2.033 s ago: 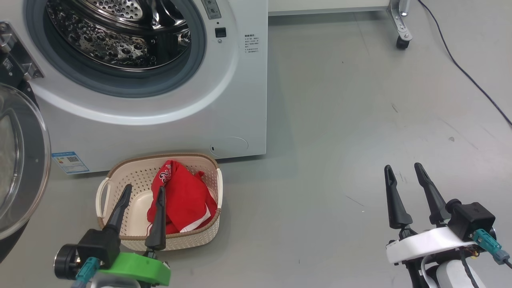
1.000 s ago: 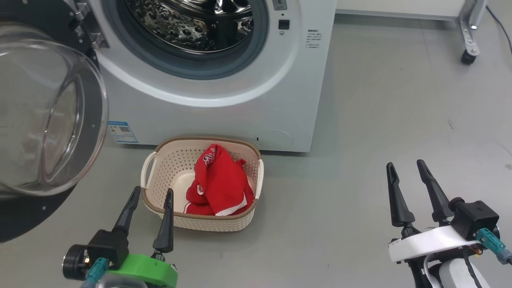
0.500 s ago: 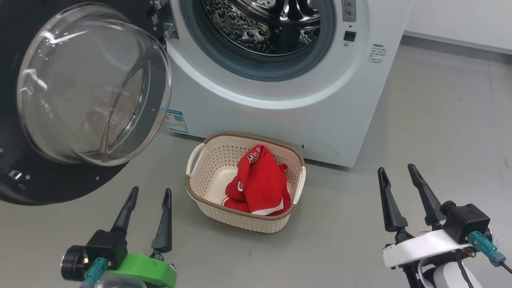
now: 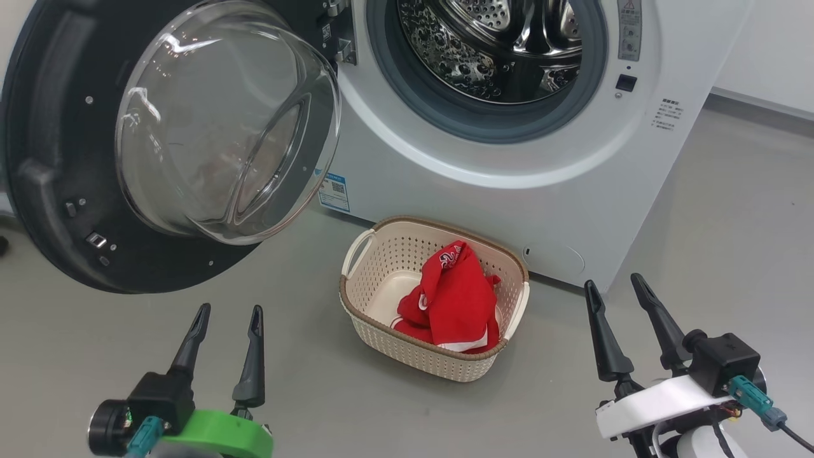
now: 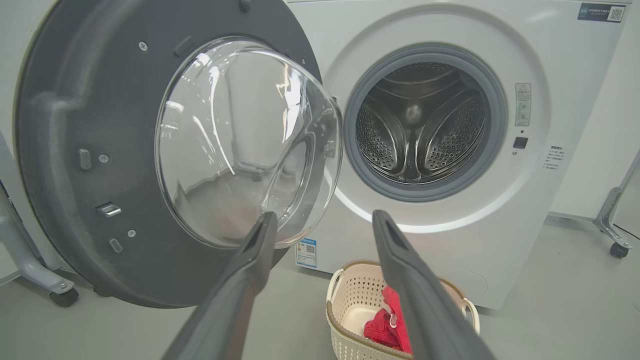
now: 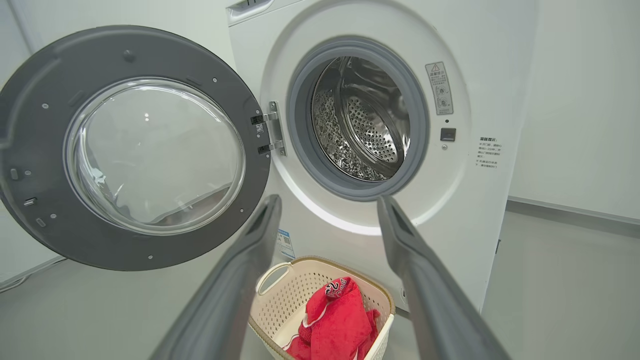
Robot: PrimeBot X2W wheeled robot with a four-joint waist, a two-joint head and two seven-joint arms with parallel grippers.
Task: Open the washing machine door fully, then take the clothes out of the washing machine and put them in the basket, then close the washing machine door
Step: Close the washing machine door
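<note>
Plainly, the clothes [image 4: 453, 299], red with white trim, were seen heaped in the basket [image 4: 413, 356], set just before the washing machine [image 4: 445, 197]. The washing machine door [image 4: 51, 159] was seen wide open to that machine's left. Its drum [image 5: 415, 115] was shown to the back wall in the left wrist view; in the head view the left gripper [image 4: 230, 310] and right gripper [image 4: 613, 281] were caught, fingers spread, nothing held.

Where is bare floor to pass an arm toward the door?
Bare floor between left end effector and basket, and a wide stretch right of the washer. Tight where the door bulges toward the basket.
</note>
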